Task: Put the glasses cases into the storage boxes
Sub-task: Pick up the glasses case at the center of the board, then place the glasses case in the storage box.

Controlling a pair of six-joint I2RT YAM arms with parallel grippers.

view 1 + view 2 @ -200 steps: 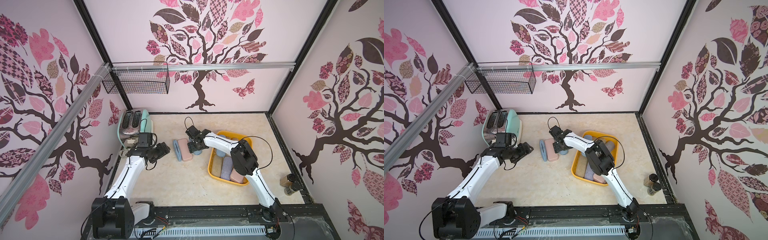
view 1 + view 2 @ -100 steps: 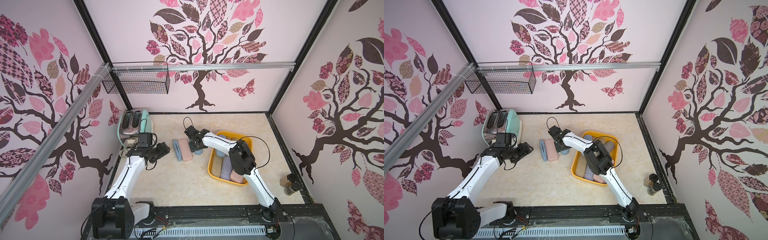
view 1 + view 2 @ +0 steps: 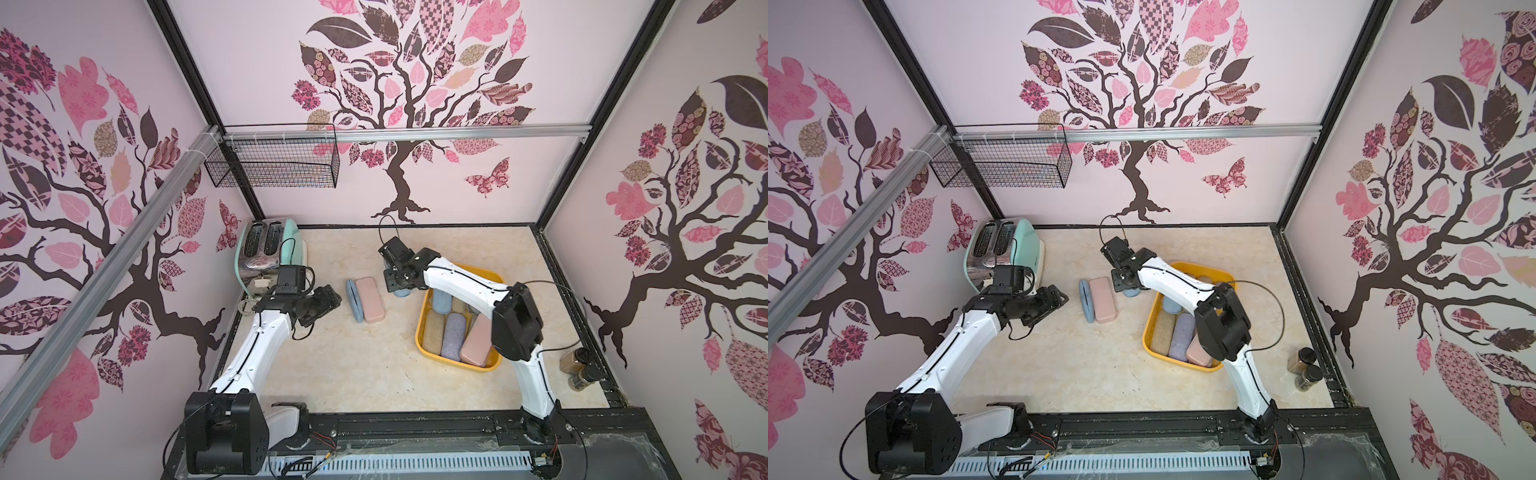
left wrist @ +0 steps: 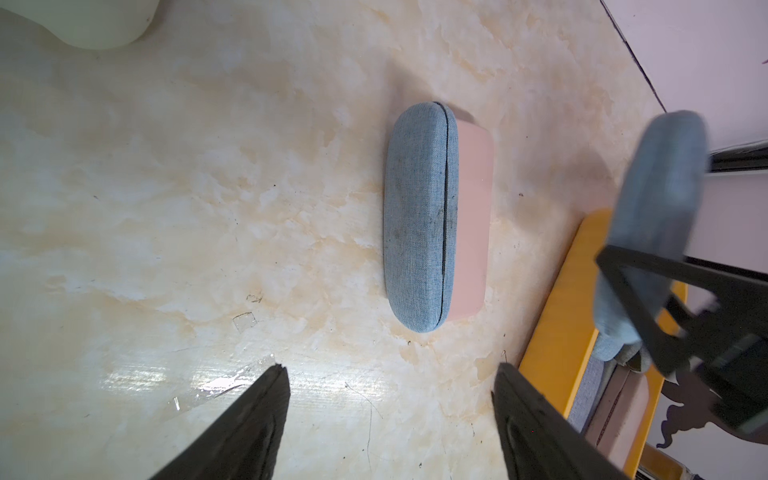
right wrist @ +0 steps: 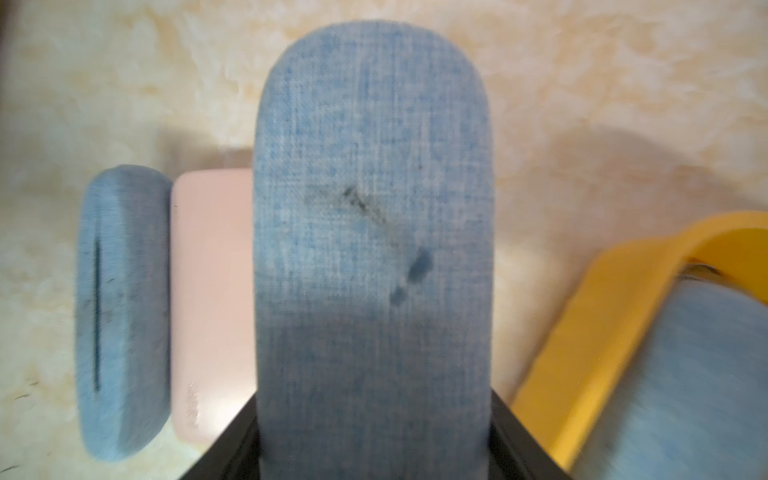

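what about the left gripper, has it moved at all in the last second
no, the left gripper sits just as far from the toaster as a second ago

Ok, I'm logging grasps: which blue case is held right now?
The blue case in the right tool. A second blue case stands on edge against the pink case; a third blue case lies in the tub.

No text, label, brand, number or sign readable in any view. Pink case [image 5: 212, 303] carries small embossed mark near one end, too blurred to read. Two jars [image 3: 577, 368] at table edge: any label too small to tell.
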